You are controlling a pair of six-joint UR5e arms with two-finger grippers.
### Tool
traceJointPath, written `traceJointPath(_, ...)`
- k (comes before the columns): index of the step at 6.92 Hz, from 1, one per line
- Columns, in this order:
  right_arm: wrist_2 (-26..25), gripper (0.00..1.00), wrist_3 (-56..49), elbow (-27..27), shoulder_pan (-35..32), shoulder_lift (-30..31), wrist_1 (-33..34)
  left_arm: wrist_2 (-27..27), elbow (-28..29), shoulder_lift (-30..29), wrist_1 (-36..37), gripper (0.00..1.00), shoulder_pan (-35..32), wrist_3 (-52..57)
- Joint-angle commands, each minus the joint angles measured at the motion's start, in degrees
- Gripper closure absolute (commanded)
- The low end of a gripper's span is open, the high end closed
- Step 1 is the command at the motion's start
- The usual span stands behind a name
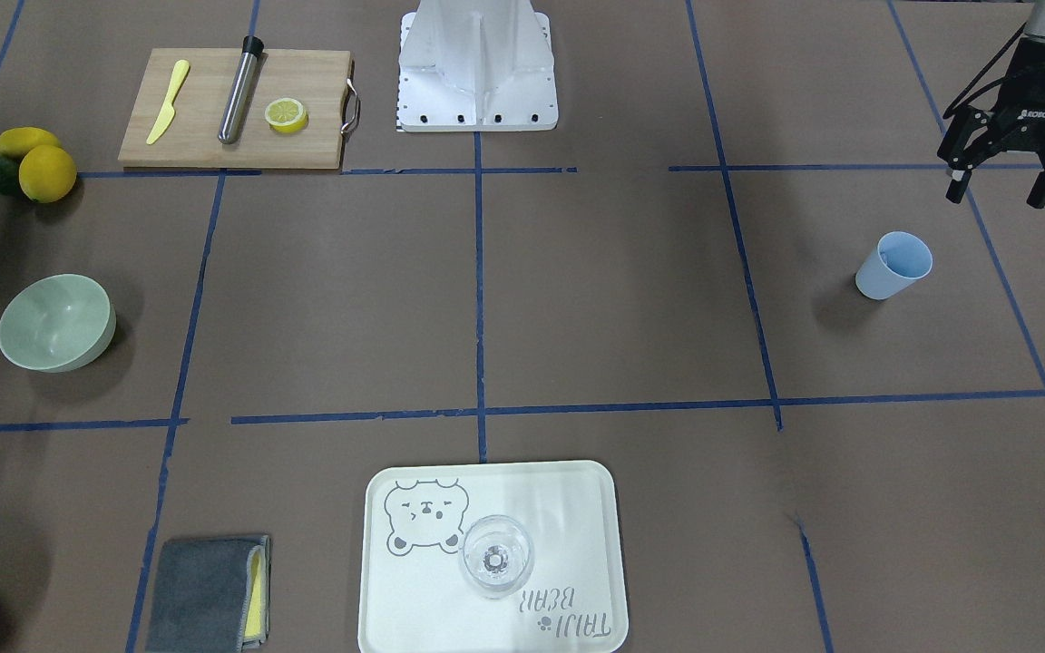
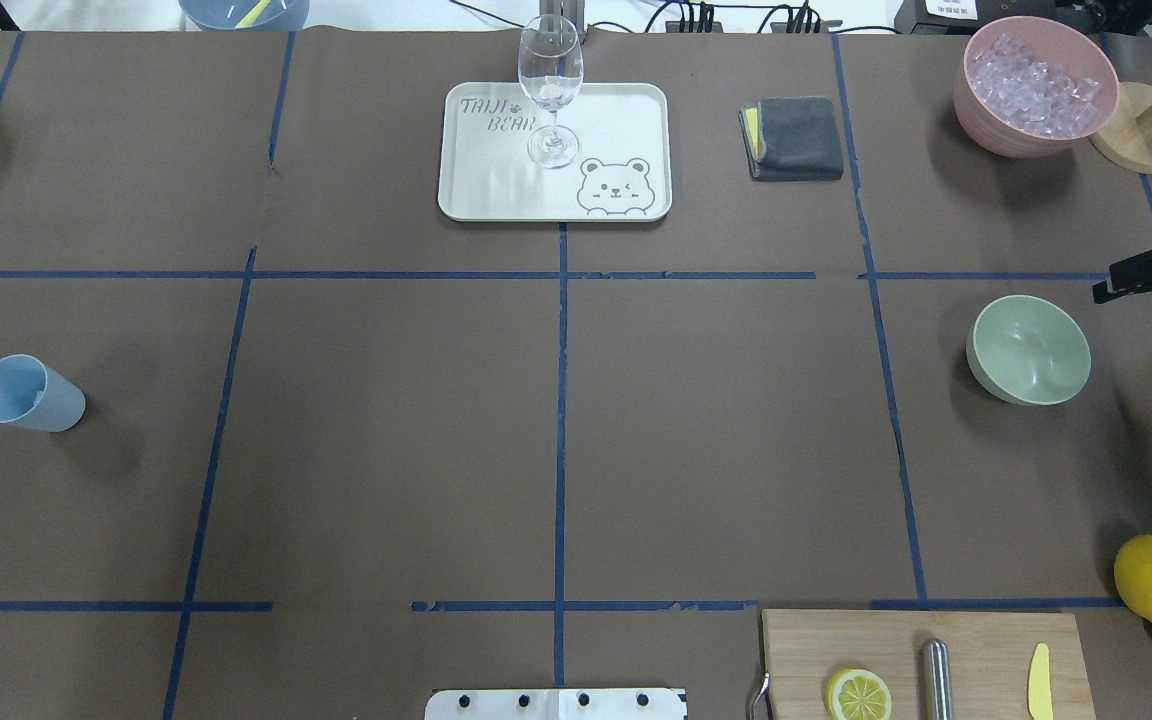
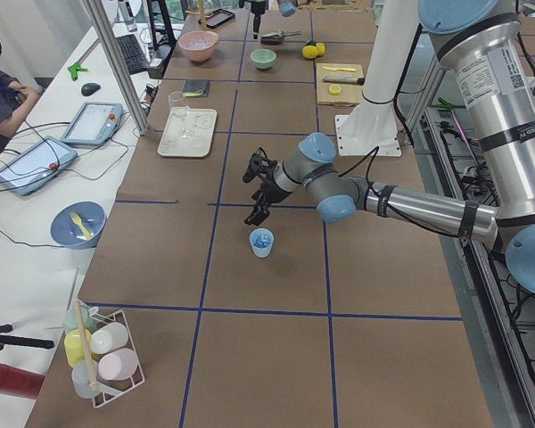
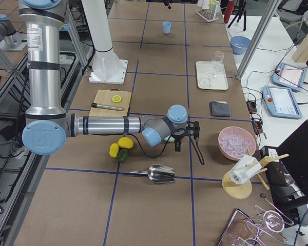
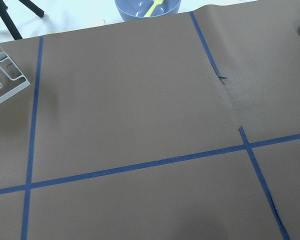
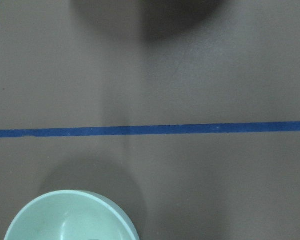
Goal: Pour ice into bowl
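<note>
In the overhead view, at the bottom right of the frame, a cutting board [image 2: 986, 640] is lying with a lemon slice [image 2: 857, 695] on it. Further up, at mid-left, a blue cup [image 2: 26, 393] is standing upright on the table [image 2: 386, 450]. In the front-facing view, the left gripper [image 1: 999, 195] is hanging at the upper right of the frame, above and near the cup, with its fingers spreading wide and gripping nothing.

At mid-right of the overhead view, the bowl [image 2: 1028, 350] is sitting upright. The right gripper [image 2: 1126, 280] is showing at the right edge, near the bowl's rim; its fingers are spread wide.

At top centre, a wine glass [image 2: 550, 90] is standing on a tray [image 2: 626, 110]. At the top right, the ice [image 2: 1031, 85] is lying piled in a pink container [image 2: 1006, 135], well apart from the bowl.
</note>
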State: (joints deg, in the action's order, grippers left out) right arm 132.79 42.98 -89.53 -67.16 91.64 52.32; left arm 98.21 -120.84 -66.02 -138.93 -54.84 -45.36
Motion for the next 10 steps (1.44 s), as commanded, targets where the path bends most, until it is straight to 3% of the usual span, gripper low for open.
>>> traceJointPath(1,-4.81,0.00,4.13,0.23,6.66,0.73,-3.02,-3.81,0.16,3.43,-5.02,0.00,1.66,-0.61)
traceJointPath(2,-5.26,0.00,4.22,1.01,7.65,0.82,-3.02,-3.82,0.16,3.44,-5.04,0.00,1.75,-0.61)
traceJointPath(4,-4.39,0.99,3.61,0.76,7.66,2.05,-3.10,-3.99,0.43,3.53,-5.04,0.02,1.84,-0.87)
traceJointPath(6,-3.16,1.00,3.60,-0.12,7.57,2.40,-3.11,-7.31,0.43,3.53,-5.91,0.02,5.15,-5.32)
traceJointPath(8,-0.53,1.00,4.22,-2.04,7.48,2.49,-3.10,-14.78,0.60,3.61,-5.92,0.02,12.45,-10.35)
traceJointPath(10,4.20,1.00,5.00,-6.51,6.78,1.36,-0.66,-19.53,0.60,7.45,-10.71,0.02,16.14,-13.33)
